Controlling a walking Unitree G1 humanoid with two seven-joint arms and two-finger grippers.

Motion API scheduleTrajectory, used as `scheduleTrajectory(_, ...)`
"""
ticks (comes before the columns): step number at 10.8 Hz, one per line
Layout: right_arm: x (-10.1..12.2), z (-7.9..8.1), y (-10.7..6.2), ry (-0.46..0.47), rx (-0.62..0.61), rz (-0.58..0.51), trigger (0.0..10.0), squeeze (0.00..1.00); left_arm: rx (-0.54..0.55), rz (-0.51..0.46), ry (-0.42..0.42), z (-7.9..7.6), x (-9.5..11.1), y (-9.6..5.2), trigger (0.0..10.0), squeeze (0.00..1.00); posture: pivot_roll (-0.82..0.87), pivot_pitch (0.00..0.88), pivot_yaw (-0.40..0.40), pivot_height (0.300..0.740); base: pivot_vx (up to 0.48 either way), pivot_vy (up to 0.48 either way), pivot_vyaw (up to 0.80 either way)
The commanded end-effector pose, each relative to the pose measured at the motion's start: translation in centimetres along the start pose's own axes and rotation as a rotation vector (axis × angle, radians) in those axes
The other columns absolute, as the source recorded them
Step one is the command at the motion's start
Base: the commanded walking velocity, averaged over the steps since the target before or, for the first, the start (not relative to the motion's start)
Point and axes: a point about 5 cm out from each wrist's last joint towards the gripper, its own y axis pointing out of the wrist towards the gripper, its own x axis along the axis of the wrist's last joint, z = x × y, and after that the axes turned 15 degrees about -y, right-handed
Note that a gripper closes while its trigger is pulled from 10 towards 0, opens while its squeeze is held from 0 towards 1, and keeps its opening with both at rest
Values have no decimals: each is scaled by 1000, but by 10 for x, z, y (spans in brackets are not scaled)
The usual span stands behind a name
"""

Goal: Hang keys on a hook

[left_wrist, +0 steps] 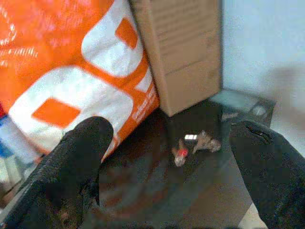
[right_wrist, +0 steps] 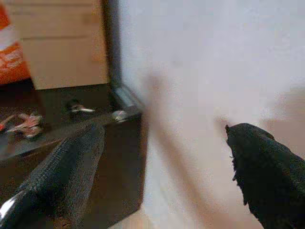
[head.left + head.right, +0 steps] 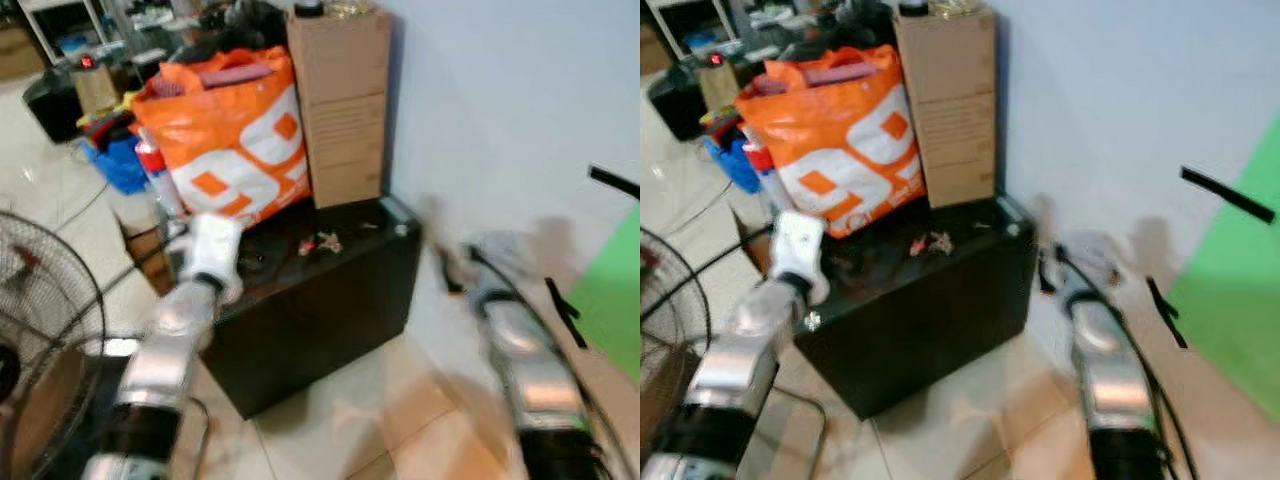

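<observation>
Keys [image 1: 196, 144] lie on dark cabinet [image 3: 330, 300] top, near its front edge, below cardboard box [image 3: 340, 100]. Left gripper [image 1: 167, 176] spread wide, empty, short of them. Right gripper [image 2: 162, 167] released. Advise centring fingers over bunch before closing.

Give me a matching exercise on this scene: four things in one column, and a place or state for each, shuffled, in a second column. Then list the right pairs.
Things:
1. keys
2. orange bag
3. cardboard box
4. left gripper

Places or states:
A. stands upright against the white wall, beside the bag
B. lie on the dark cabinet top, untouched
C. open, fingers spread, pointing toward the cabinet top
D. sits on the cabinet, leaning against the box

Pairs: 1-B, 2-D, 3-A, 4-C
</observation>
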Motion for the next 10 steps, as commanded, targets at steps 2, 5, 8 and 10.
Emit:
scheduleTrajectory(2,10,10,1,6,28,-40,10000,0,41,12,15,14,-2,-5,10000,67,-111,0,84,740,321,0,0)
scheduleTrajectory(5,10,13,2,-5,52,-47,10000,0,69,24,34,22,-9,-16,10000,71,-87,0,56,740,320,0,0)
scheduleTrajectory(8,9,16,1,-8,65,-45,10000,0,74,33,49,26,-10,-24,10000,71,-74,0,48,740,317,0,0)
scheduleTrajectory(10,7,19,0,-6,71,-41,10000,0,73,38,53,26,-12,-27,10000,71,-69,0,48,740,315,0,0)
